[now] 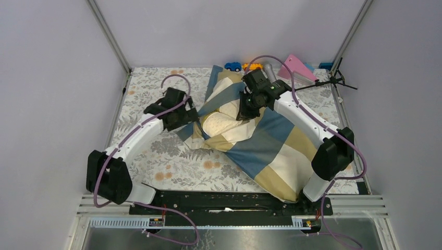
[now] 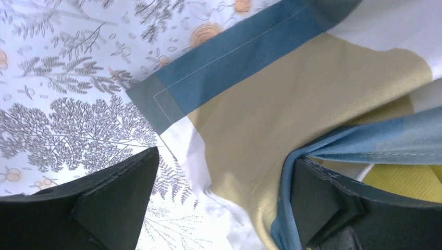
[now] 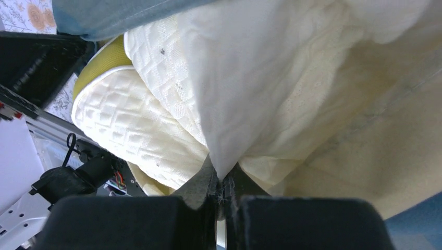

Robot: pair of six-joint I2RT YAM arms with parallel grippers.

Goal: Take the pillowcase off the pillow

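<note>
One cream fold of the pillowcase (image 3: pixel 312 78) is getting pinched by the right hand (image 3: pixel 221 183), beside the quilted pillow (image 3: pixel 130 125). Meanwhile the left hand (image 2: pixel 221 177) is hanging spread wide.

Both arms reach forward, bent at the elbow; left pincer (image 2: pixel 223 157) gapes wide, right pincer (image 3: pixel 222 182) is pinched tight on the pillowcase (image 3: pixel 250 78)

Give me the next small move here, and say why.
Probably close the left gripper on the pillowcase: its jaws stand open with the blue hem draped over one finger, while the right gripper is shut on a cream fold of it beside the exposed pillow. Then the opening could be peeled back.
</note>
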